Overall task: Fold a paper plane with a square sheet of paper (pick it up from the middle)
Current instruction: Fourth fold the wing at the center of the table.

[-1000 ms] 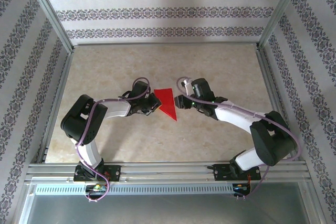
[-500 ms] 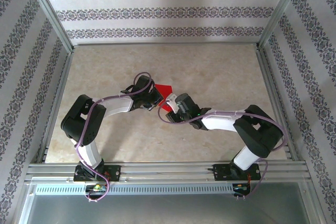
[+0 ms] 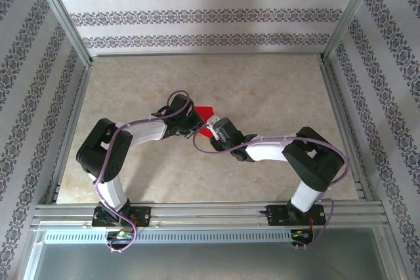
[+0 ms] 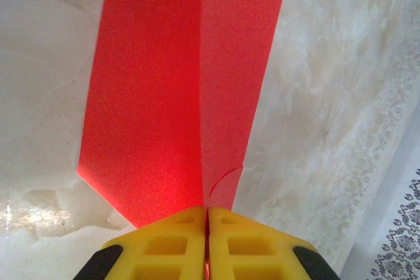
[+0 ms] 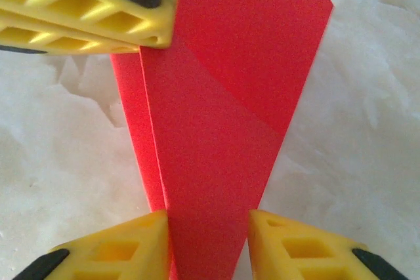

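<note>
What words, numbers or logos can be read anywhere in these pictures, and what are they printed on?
None can be read.
The folded red paper is plain.
The yellow fingers of the left gripper and those of the right gripper carry no marks.
The wallpaper has bands of ornament, no letters.
Anything on the arm bases is too small to tell.

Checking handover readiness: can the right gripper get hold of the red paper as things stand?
Probably yes. The folded red paper lies between the open fingers of the right gripper, with nothing in between; the left gripper, shut on its far end, leaves the near end free.
</note>
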You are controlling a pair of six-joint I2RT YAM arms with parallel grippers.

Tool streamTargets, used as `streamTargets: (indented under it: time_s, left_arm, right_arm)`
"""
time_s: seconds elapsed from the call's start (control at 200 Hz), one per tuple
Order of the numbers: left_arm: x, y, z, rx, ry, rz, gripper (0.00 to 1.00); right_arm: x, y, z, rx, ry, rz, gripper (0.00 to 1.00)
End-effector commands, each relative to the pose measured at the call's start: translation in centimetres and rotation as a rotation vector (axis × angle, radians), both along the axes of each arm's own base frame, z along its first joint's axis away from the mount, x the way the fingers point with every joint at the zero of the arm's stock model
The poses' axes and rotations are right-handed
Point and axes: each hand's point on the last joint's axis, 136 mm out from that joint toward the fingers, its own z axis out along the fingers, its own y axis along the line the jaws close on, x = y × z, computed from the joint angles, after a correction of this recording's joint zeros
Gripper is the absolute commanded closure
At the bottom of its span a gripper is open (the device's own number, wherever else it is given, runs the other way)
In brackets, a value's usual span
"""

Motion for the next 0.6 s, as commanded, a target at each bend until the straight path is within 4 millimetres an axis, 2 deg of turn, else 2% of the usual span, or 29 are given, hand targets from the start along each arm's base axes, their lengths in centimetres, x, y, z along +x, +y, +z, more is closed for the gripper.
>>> streamTargets:
  time_s: [0.0,0.37,0.595]
  left_arm:
    - [-0.2,0.0,-0.1,0.004,0.031,0.023,0.90]
    - [-0.1,-0.1,0.1,0.000,0.026,0.025,0.87]
    - [-0.1,-0.1,0.2,0.006,0.029,0.019,0.88]
  right_arm:
    - [0.7,0.3,0.5,0.013,-0.017,-0.033,0.67]
    - [0.3,0.1,-0.4,0.012,0.015,-0.038,0.77]
    - [0.5,-0.4,-0.7,0.007,0.026,-0.054,0.73]
